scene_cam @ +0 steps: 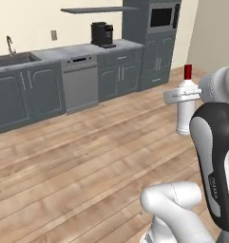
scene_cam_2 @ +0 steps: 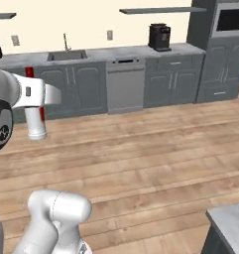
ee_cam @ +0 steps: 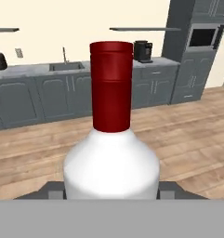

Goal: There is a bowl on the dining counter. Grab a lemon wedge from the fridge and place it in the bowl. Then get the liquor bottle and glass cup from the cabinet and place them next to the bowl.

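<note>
My gripper (scene_cam: pixel 184 95) is shut on the liquor bottle (scene_cam: pixel 186 114) and holds it upright in the air above the wooden floor. The bottle is whitish with a red cap (scene_cam: pixel 187 72). In the right base view the gripper (scene_cam_2: pixel 37 97) clasps the bottle (scene_cam_2: pixel 36 126) around its upper body, at the far left. In the hand view the liquor bottle (ee_cam: pixel 111 162) stands close between the dark fingertips (ee_cam: pixel 52 188), and its red neck points up. The bowl, lemon wedge, fridge and glass cup are out of view.
A run of dark grey base cabinets with a sink (scene_cam_2: pixel 66 54), a dishwasher (scene_cam: pixel 80 85), a coffee machine (scene_cam: pixel 102 34) and a tall oven unit (scene_cam: pixel 158 38) lines the far wall. Wooden floor (scene_cam: pixel 87 156) lies between. A grey stone counter corner (scene_cam_2: pixel 227 218) sits at the lower right.
</note>
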### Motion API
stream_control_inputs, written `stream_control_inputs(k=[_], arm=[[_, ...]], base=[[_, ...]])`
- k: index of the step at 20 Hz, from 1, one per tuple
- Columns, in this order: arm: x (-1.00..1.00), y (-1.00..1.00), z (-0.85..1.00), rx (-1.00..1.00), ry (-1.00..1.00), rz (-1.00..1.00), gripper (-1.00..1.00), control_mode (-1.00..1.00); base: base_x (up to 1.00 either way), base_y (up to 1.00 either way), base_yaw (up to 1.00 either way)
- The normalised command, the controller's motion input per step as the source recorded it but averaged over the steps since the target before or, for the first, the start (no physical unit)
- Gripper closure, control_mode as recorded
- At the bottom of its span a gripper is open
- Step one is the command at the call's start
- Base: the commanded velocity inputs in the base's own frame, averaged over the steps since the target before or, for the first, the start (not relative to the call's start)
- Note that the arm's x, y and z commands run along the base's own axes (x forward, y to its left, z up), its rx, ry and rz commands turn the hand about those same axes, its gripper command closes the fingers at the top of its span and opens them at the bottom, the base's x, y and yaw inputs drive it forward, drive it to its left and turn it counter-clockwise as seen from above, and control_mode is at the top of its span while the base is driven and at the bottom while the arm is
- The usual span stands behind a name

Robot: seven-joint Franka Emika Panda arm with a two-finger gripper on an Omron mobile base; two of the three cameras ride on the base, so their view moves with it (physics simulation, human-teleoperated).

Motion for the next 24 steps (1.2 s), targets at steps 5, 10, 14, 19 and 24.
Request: stream_control_inputs(k=[5, 10, 14, 19, 24], arm=[[0.0, 0.0, 0.0, 0.0, 0.0, 0.0, 1.0, 1.0], [0.0, 0.0, 0.0, 0.0, 0.0, 0.0, 1.0, 1.0], [0.0, 0.0, 0.0, 0.0, 0.0, 0.0, 1.0, 1.0], [0.0, 0.0, 0.0, 0.0, 0.0, 0.0, 1.0, 1.0], [0.0, 0.0, 0.0, 0.0, 0.0, 0.0, 1.0, 1.0]], base=[[0.74, 0.1, -0.57], [0.63, 0.14, -0.6], [0.6, 0.2, -0.61], [0.61, 0.29, -0.61], [0.75, 0.62, -0.51]])
